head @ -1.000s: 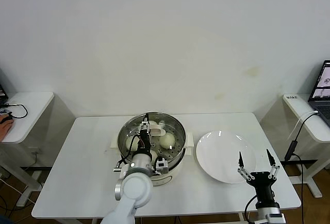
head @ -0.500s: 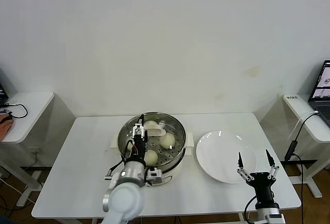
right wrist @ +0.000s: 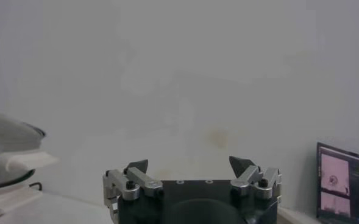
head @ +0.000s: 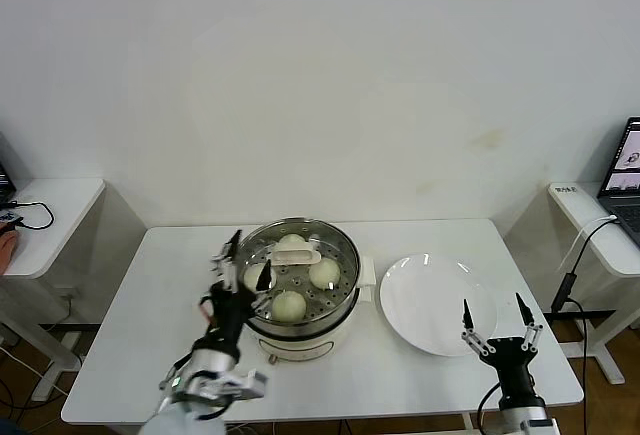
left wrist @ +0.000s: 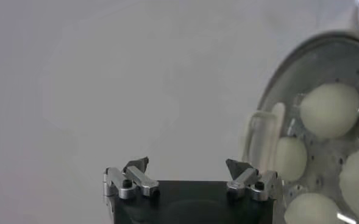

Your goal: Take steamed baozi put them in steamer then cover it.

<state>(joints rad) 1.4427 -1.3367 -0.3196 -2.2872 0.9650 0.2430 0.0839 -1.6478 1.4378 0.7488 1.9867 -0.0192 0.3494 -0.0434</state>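
Note:
The steamer (head: 296,327) stands mid-table with the glass lid on it, its white handle (head: 300,254) in the centre. Several steamed baozi (head: 289,305) show through the glass; in the left wrist view the baozi (left wrist: 328,109) lie beside the lid handle (left wrist: 266,137). My left gripper (head: 245,265) hangs open and empty at the steamer's left edge, its jaws spread wide in its own view (left wrist: 188,167). By the white plate's (head: 437,303) front rim my right gripper (head: 493,313) points up, open and empty (right wrist: 188,164). The lid (right wrist: 2,143) shows far off in the right wrist view.
The plate is bare. A side table (head: 45,215) with cables stands to the left; another at the right carries a laptop (head: 628,170) and a cable. The table's front edge lies close behind both grippers.
My left gripper let go of the lid handle, opened wide and drew back to the steamer's left-front side. The lid stays on the steamer. The right arm has not moved.

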